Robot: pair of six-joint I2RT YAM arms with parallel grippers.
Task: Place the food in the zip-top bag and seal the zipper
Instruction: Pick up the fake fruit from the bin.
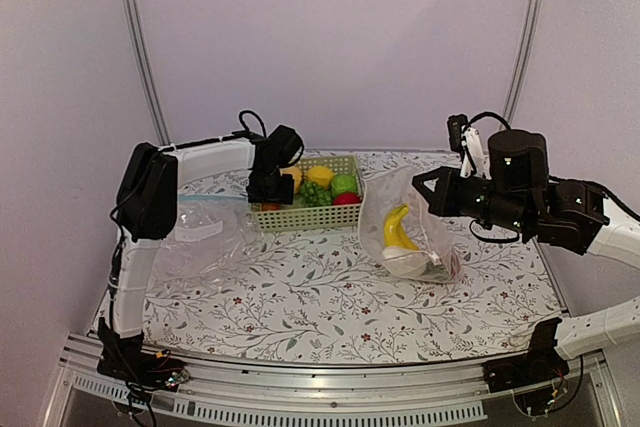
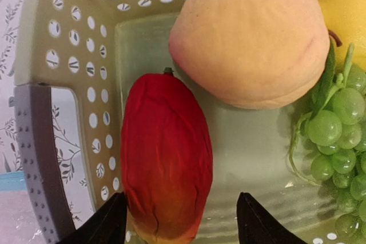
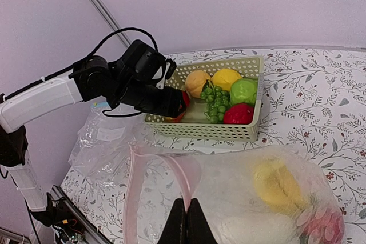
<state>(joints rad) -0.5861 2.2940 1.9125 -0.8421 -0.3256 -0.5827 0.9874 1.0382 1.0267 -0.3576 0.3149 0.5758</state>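
Observation:
The zip-top bag (image 1: 410, 222) stands open at centre right, with the yellow banana (image 1: 398, 229) and a white oblong piece (image 3: 251, 227) inside. My right gripper (image 3: 187, 212) is shut on its pink zipper strip (image 3: 134, 198) and holds the mouth up. I see no slider. My left gripper (image 2: 182, 198) is open, low inside the green basket (image 1: 300, 217), its fingers either side of a red-orange oblong fruit (image 2: 166, 147). The orange peach (image 2: 249, 38), green grapes (image 2: 337, 135) and lemon (image 2: 346, 10) lie beside it. A green fruit (image 3: 244, 90) and red apple (image 3: 239, 114) fill the basket's right end.
A second clear bag (image 1: 200, 227) with a blue strip and white label lies flat at the left, under my left arm. The basket's perforated wall (image 2: 74, 44) is close to my left finger. The table has a floral cloth (image 1: 300, 297).

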